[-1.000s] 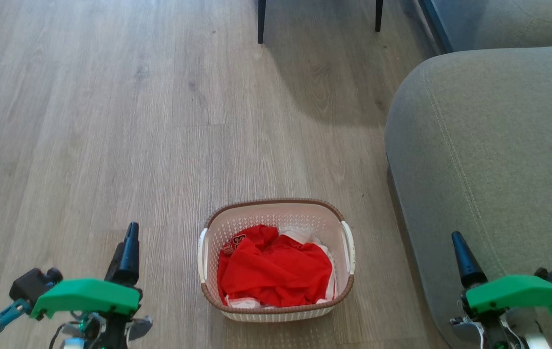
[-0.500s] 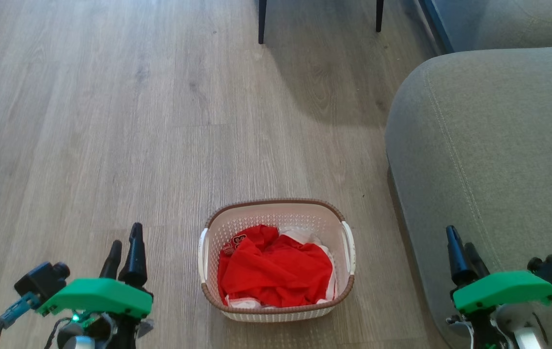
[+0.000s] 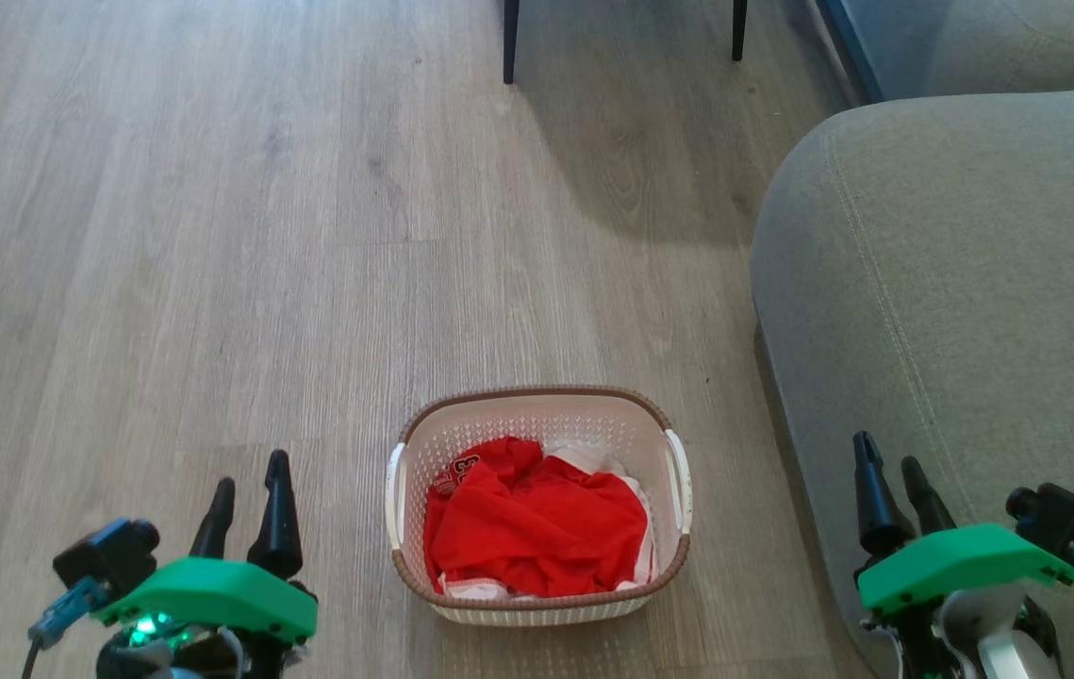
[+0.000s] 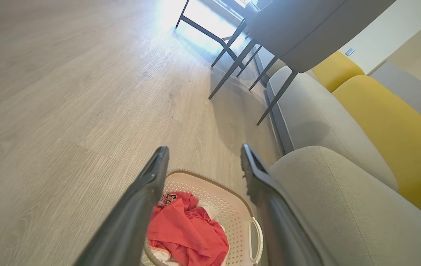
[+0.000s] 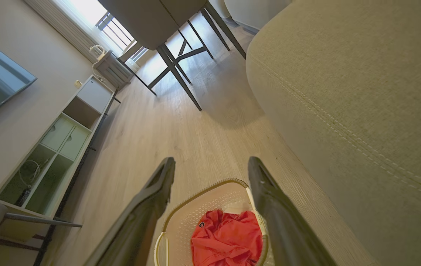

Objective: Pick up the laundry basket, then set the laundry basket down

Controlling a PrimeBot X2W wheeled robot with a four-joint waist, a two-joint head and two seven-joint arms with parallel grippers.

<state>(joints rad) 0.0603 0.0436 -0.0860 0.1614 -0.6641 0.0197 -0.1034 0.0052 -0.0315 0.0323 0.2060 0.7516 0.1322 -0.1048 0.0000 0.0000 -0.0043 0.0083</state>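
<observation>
On the wood floor, just beside the grey sofa, the laundry basket stands upright with crumpled red clothes inside. My left pincer hangs off the basket's left side, near its white handle but apart from it, fingers spread with a clear gap and gripping nothing. My right pincer is off the basket's right side, over the sofa's edge, well apart from the basket, likewise spread and empty. Beyond the basket, two dark furniture legs stand on the floor.
</observation>
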